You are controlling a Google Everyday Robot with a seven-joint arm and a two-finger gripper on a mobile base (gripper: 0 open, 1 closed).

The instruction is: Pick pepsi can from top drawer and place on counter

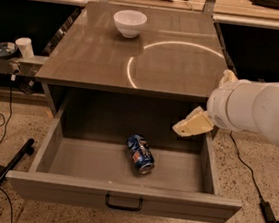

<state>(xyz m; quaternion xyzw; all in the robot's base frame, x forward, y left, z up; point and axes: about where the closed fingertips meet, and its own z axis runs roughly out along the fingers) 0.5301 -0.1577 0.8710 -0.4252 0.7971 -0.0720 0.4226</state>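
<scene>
The pepsi can (141,155) lies on its side on the floor of the top drawer (70,188), about the middle of it, one silver end turned toward the drawer's front panel; nothing touches it. The gripper (192,124) hangs over the drawer's back right corner, just under the front edge of the table (174,67), well apart from the can and holding nothing; it stands fully open. The table carries a white bowl (129,23) at its side far from the drawer. The can should be light and thin-walled; stiff under a modest squeeze, likely to dent under a hard one; its smooth painted skin looks slippery, and being round it may roll across the drawer floor if nudged. The best hold, I judge, is across the middle of the barrel, square to its long axis, away from the tapered ends.
</scene>
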